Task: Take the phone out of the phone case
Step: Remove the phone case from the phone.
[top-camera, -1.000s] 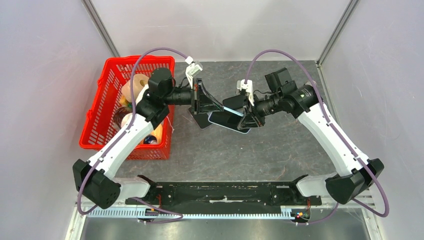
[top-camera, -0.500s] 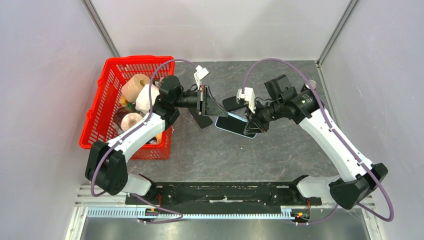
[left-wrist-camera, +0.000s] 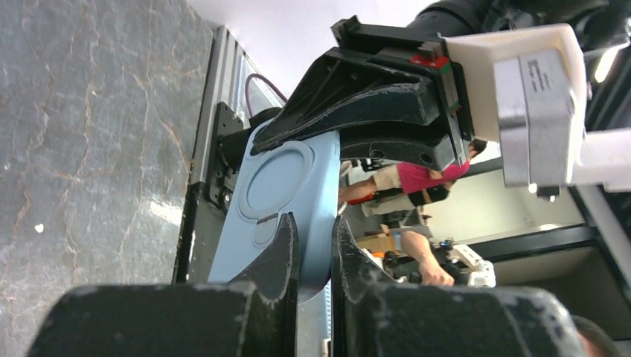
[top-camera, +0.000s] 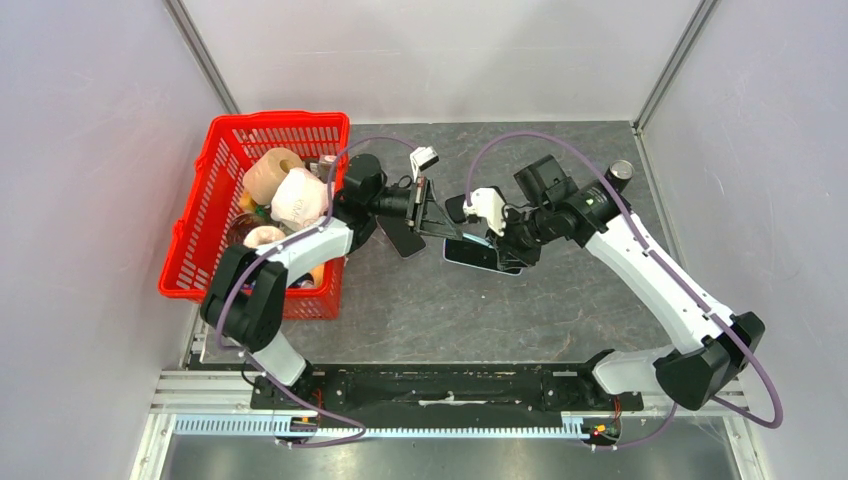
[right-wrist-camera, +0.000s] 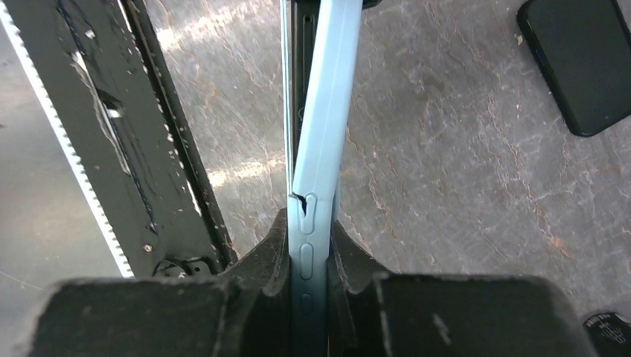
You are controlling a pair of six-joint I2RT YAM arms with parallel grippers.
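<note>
Now the left gripper has pinched shut on the phone case, which the right gripper clamps at its far end. With 2 holds, peeling can start. The phone seems still inside. Open table lies beneath both jaws; a black phone lies beyond the right jaws.

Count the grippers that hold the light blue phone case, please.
2. The left gripper pinches one end of the phone case; the right gripper clamps the opposite end. Neither is hidden.
</note>
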